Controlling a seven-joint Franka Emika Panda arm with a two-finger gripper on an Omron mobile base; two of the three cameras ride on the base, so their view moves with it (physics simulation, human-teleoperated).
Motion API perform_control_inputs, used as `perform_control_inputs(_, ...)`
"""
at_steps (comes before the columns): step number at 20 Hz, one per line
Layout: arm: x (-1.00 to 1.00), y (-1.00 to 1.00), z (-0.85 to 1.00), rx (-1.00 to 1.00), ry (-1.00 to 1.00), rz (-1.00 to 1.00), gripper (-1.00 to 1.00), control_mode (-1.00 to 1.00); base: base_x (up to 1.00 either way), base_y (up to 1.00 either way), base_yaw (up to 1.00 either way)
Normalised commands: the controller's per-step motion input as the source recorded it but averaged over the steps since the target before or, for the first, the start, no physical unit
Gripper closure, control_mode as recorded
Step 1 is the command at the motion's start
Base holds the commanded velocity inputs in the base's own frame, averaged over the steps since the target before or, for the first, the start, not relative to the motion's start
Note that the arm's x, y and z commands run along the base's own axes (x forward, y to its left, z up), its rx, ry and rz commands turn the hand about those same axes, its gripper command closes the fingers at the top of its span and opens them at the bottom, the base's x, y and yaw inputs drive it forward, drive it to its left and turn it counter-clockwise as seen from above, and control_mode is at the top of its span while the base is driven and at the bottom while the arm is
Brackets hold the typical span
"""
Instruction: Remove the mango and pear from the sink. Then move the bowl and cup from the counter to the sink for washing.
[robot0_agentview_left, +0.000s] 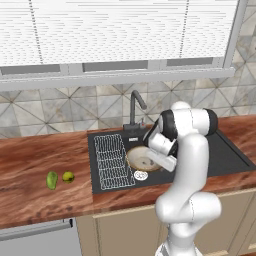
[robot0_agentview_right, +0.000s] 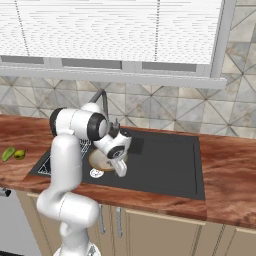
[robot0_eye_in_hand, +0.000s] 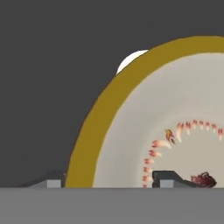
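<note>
The beige bowl (robot0_agentview_left: 139, 156) (robot0_agentview_right: 100, 159) lies in the black sink (robot0_agentview_left: 220, 155) (robot0_agentview_right: 165, 160), next to the white drain (robot0_agentview_left: 141, 175). My gripper (robot0_agentview_left: 167, 166) (robot0_agentview_right: 121, 172) is low over the bowl's right rim. In the hand view my gripper (robot0_eye_in_hand: 108, 180) is open, one fingertip (robot0_eye_in_hand: 53, 181) outside the tan rim and the other over the speckled inside of the bowl (robot0_eye_in_hand: 131, 131), neither touching it. The green oval mango (robot0_agentview_left: 52, 180) (robot0_agentview_right: 7, 153) and the yellow-green pear (robot0_agentview_left: 68, 176) (robot0_agentview_right: 20, 154) rest on the wood counter (robot0_agentview_left: 30, 160) left of the sink. The cup is out of view.
A white wire rack (robot0_agentview_left: 111, 161) covers the sink's left part. The dark faucet (robot0_agentview_left: 134, 107) (robot0_agentview_right: 102, 100) stands behind the basin, close to my arm. The right half of the sink is bare black. A tiled wall runs behind the counter.
</note>
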Motion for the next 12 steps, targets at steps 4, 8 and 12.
perform_control_inputs(4, -0.04, 0.0, 0.1, 0.0, 0.11, 0.0, -1.0, -1.0, 0.0, 0.0, 0.0)
perform_control_inputs(8, -0.03, -0.03, 0.18, 0.01, 0.1, 0.0, -1.0, -1.0, 0.0, 0.0, 0.0)
perform_control_inputs(12, -0.03, -0.04, 0.2, 0.02, 0.08, 0.0, -1.0, -1.0, 0.0, 0.0, 0.0)
